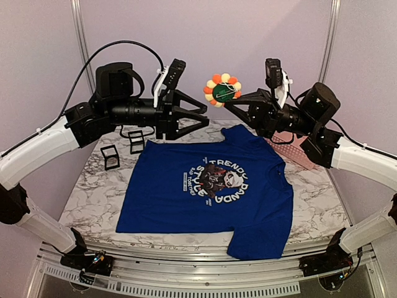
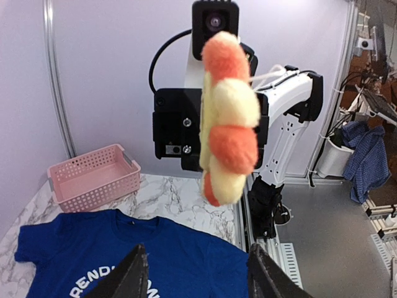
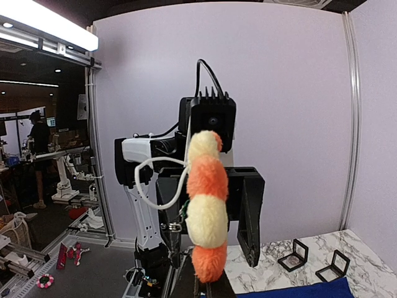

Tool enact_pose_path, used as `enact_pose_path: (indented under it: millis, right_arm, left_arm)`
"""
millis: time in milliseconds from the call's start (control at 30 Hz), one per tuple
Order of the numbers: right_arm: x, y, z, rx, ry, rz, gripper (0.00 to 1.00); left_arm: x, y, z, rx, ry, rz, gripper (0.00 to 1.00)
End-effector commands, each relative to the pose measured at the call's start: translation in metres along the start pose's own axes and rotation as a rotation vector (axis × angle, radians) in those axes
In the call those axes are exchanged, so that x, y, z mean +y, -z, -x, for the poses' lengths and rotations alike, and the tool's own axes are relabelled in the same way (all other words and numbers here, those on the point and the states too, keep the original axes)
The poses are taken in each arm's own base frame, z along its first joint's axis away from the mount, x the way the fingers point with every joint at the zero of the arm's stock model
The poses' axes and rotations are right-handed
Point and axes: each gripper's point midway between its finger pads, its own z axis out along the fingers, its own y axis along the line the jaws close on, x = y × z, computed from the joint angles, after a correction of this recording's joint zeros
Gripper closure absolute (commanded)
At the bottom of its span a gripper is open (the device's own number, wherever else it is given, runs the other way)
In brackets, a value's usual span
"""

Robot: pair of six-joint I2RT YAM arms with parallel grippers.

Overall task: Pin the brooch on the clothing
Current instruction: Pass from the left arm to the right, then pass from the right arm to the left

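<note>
1. From the top view, the right claw (image 1: 227,102) was pinched on the brooch (image 1: 222,90) and held it high in the air, its green back turned toward that camera.
2. The left claw (image 1: 205,112) was spread wide and gripped nothing. Its tips were just beside the brooch, slightly lower and on the left, so both claws were near it but only the right one had it.
3. The shirt (image 1: 180,205) lay flat on the bench (image 1: 93,192), well below the brooch. Its long axis ran left to right, with the neck toward the right arm. I judged that the coming move would be mostly sideways, the left claw to the brooch.
4. The print read "TRENDY PANDA" and "STYLE"; the smaller lines were too fine to read.
5. Two small black boxes (image 1: 110,156) stood on the bench by the shirt's hem.
6. From the left wrist, the left claw (image 2: 197,261) was wide apart, and the brooch (image 2: 228,118) hung edge-on straight ahead and above.
7. The shirt (image 2: 173,261) below it showed "REND", and a pink basket (image 2: 93,180) stood beyond it.
8. From the right wrist, the right claw (image 3: 208,287) gripped the lower edge of the brooch (image 3: 206,211), which was edge-on again.
9. The boxes (image 3: 296,253) showed at lower right, and no label on them could be read.
</note>
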Motion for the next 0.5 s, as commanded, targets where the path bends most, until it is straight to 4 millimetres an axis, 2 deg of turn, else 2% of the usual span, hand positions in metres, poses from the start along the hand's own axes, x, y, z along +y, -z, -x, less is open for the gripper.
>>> enact_pose_path:
  millis: [0,100,167,300,400,467]
  right_arm:
    - [0.012,0.000,0.015,-0.039,0.023,0.027,1.00]
    - [0.011,-0.001,0.013,-0.034,0.023,0.027,1.00]
    - [0.010,-0.001,0.012,-0.031,0.021,0.028,1.00]
    - [0.013,-0.001,0.012,-0.030,0.027,0.039,1.00]
    - [0.013,-0.002,0.010,-0.023,0.019,0.041,1.00]
    - [0.014,-0.002,0.009,-0.020,0.016,0.042,1.00]
  left_arm:
    - [-0.014,0.000,0.029,-0.111,0.002,-0.053,0.49]
    - [-0.018,-0.002,0.035,-0.132,-0.013,-0.063,0.43]
    - [-0.020,-0.002,0.047,-0.170,-0.046,-0.069,0.42]
    - [-0.022,-0.006,0.046,-0.168,-0.080,-0.088,0.42]
    - [-0.020,-0.008,0.048,-0.173,-0.086,-0.080,0.49]
    - [-0.020,-0.010,0.048,-0.171,-0.088,-0.081,0.61]
